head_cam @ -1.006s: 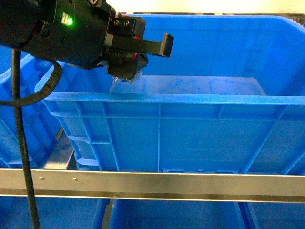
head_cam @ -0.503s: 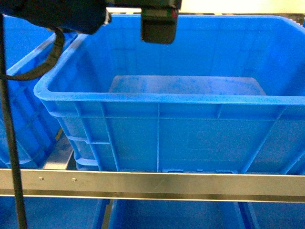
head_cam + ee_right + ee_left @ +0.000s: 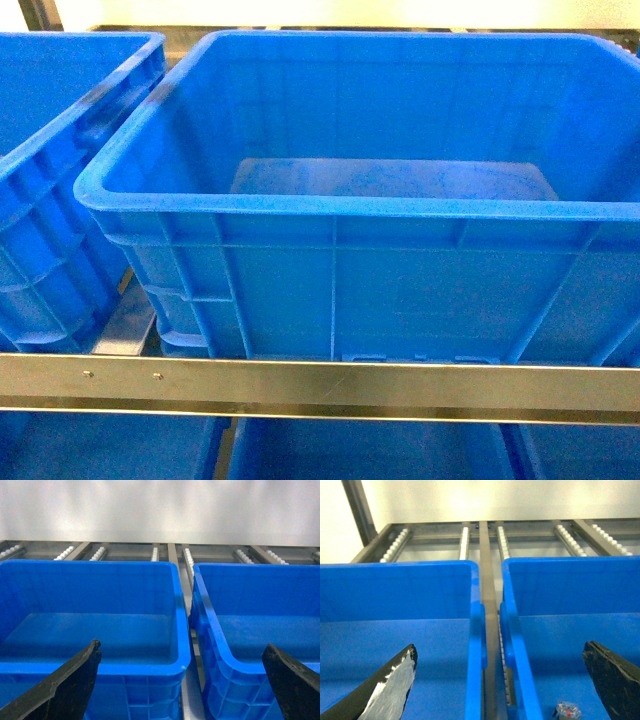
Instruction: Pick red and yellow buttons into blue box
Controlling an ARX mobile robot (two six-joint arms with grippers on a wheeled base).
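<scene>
Head view first: nearest the camera, a brushed metal rail (image 3: 320,385) runs straight across the bottom, from 8 o'clock to 4 o'clock. Just behind it sits the large blue plastic box (image 3: 335,205), open-topped, its scuffed floor bare as far as the near wall lets us see. At 9 o'clock, just beside it, a second blue plastic crate (image 3: 60,190) with ribbed sides.

No arm shows in this view.

Over to the left wrist camera: the left gripper (image 3: 500,680) has its two dark fingers spread wide, one finger (image 3: 390,687) at 7 o'clock, the other at 4 o'clock, nothing between them. It hangs above the narrow gap between two blue bins. At 5 o'clock, on the floor of the right-hand bin, lies a small clear-and-red button piece (image 3: 566,711); it is too small to tell its cap colour for sure. Farther back, at 12 o'clock, grey roller tracks (image 3: 502,542) reach toward a pale wall.

Right wrist camera: the right gripper (image 3: 182,685) is spread wide too, empty, hovering before two blue bins, roller tracks behind them.
</scene>
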